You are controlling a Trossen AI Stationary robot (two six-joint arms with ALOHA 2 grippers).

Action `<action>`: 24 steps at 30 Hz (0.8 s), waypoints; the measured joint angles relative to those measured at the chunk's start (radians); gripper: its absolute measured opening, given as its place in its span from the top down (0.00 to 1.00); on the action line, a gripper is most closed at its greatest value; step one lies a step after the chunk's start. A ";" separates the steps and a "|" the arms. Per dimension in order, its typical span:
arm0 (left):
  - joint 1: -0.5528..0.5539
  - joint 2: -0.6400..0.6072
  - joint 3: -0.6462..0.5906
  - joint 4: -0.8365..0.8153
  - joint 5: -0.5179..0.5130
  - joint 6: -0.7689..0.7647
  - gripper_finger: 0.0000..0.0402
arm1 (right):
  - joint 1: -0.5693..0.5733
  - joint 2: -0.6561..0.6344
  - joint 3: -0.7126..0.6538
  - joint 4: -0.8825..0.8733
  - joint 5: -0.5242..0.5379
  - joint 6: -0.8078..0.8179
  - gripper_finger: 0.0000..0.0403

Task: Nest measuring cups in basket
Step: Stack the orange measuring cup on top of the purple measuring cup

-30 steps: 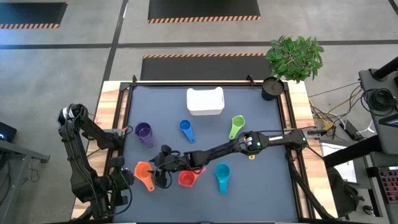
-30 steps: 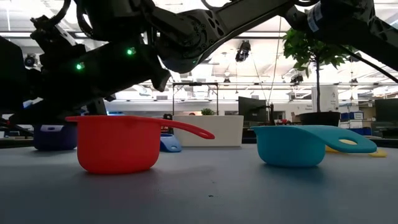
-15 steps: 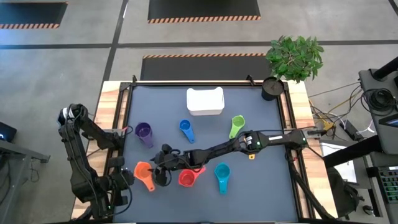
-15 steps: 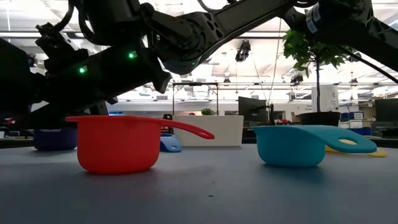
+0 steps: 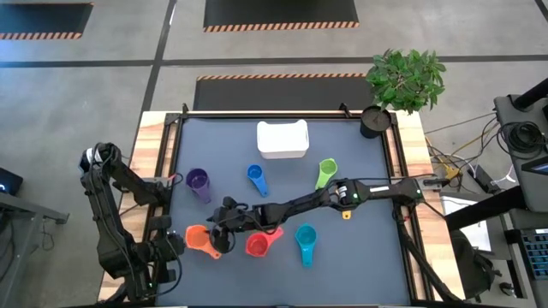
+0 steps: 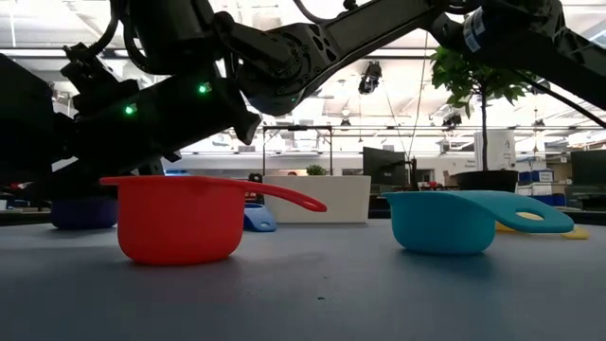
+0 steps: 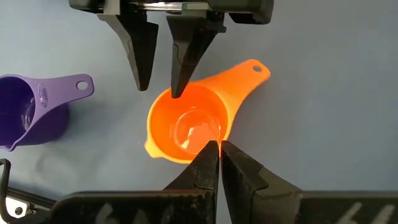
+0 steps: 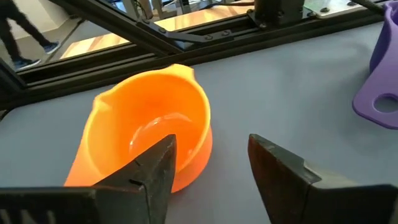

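With 1 finger inside the orange cup [image 8: 149,140] and 1 outside, the half-open right gripper [image 8: 208,165], holding nothing yet, should pinch that wall squarely before lifting; the left gripper [image 7: 219,155] sits closed and empty nearby.

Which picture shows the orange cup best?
The left wrist view: the orange cup shows whole, bowl and handle, with the right gripper straddling its rim. The right wrist view shows its bowl close up. The high view shows it small. The low view hides it.

Bright overhead light, arms backlit in low view, soft shadows
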 joint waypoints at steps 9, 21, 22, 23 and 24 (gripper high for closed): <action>0.000 0.000 0.000 0.000 0.000 0.000 1.00 | -0.006 -0.001 0.002 0.001 -0.047 0.000 0.68; 0.000 0.000 0.000 0.001 0.001 0.000 1.00 | -0.019 -0.018 0.002 0.002 -0.045 -0.020 0.75; 0.000 0.000 0.000 0.001 0.001 0.000 1.00 | -0.021 -0.020 0.002 0.002 -0.045 -0.021 0.75; 0.000 0.000 0.000 0.002 0.001 -0.001 1.00 | -0.022 -0.024 0.002 0.002 -0.045 -0.025 0.74; 0.000 0.000 0.000 0.002 0.001 -0.003 1.00 | -0.023 -0.025 0.002 0.002 -0.045 -0.026 0.74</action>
